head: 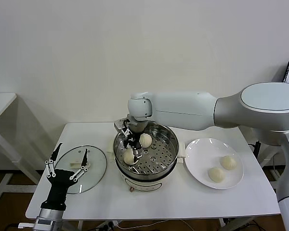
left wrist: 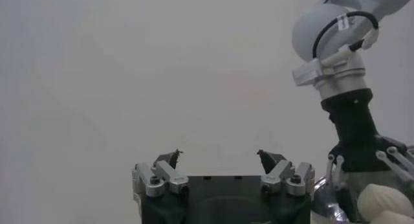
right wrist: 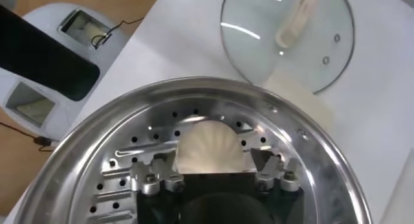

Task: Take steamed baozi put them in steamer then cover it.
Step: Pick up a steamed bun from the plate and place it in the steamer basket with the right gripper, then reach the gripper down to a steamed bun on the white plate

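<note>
We count four steamed baozi in the head view: two inside the steamer (head: 169, 155) and two on the white plate (head: 197, 166); there is one steamer, one cover (head: 94, 173) and one plate, all on the white table (head: 183, 202).

The right gripper (head: 133, 150) reaches down into the steamer, its fingers spread apart and released; the near baozi (head: 129, 156) lies on the perforated tray right under the fingertips, between the fingers, and the far baozi (head: 145, 139) sits just beyond the gripper, close to it but apart; the two plate baozi, one (head: 228, 162) and the other (head: 216, 174), lie well away on the gripper's outer side.

The left gripper (head: 67, 162) hangs over the near edge of the cover with its fingers wide apart, gripping nothing; the cover lies flat on the table beneath it, beside the steamer.

The right wrist view shows what the head view hides: the bun (right wrist: 208, 147) sits between the open fingers on the tray, its pleated top plain; the cover (right wrist: 288, 37) with its white handle lies beyond the steamer's rim (right wrist: 84, 125).

The left wrist view shows the left gripper (left wrist: 220, 158) open against the bare wall, and off to one side the right arm's wrist going down to a bun (left wrist: 391, 202) at the picture's corner; it shows neither plate nor cover.
</note>
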You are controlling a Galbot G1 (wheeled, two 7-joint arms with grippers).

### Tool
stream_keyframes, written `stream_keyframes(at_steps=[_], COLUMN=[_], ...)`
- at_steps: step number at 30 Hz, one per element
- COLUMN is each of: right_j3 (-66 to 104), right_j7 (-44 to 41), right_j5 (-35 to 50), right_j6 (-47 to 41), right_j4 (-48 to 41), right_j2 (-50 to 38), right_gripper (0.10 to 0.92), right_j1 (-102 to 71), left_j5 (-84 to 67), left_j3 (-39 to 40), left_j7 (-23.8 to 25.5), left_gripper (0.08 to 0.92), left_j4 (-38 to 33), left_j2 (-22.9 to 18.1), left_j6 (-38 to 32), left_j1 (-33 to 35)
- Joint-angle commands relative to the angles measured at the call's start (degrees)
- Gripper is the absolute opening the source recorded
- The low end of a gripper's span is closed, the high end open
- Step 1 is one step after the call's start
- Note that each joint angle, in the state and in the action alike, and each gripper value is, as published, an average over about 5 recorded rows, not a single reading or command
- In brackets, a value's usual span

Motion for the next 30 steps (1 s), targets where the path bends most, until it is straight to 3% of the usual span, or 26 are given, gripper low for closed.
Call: stream_keyframes(at_steps=[1, 6, 14, 21, 30], right_j3=[1.79, 4.23, 4.40, 4.46, 10.54], right_j7=[-0.96, -9.48, -20.61, -16.66, -10.70], right_j5=[-1.50, -7.13, -16.03, -21.54, -25.69], right_j6=[0.41, 5.28, 12.92, 14.88, 14.12], right_j4=[3.56, 7.06, 4.58, 4.11, 0.34], right_j2=[-5.40, -15.99, -33.70, -42.39, -43.47], right_gripper=[0.822, 0.823, 0.823, 0.823, 0.823], right_j1=[1.73, 6.37, 5.88, -3.93, -16.91], left_j5=[0.03, 0.07, 0.45, 0.71, 1.52], left_j3=[0.06, 0.08, 0.17, -0.18, -0.71], left_j7=[0.01, 0.02, 0.04, 0.05, 0.02], left_gripper=[0.823, 0.823, 0.823, 0.823, 0.823], left_j4=[-0.12, -0.22, -0.33, -0.52, -0.15], left_j2=[0.03, 0.20, 0.23, 0.00, -0.36], left_j6=[0.12, 0.12, -0.04, -0.07, -0.41], left_j1=[0.07, 0.27, 0.60, 1.02, 1.60])
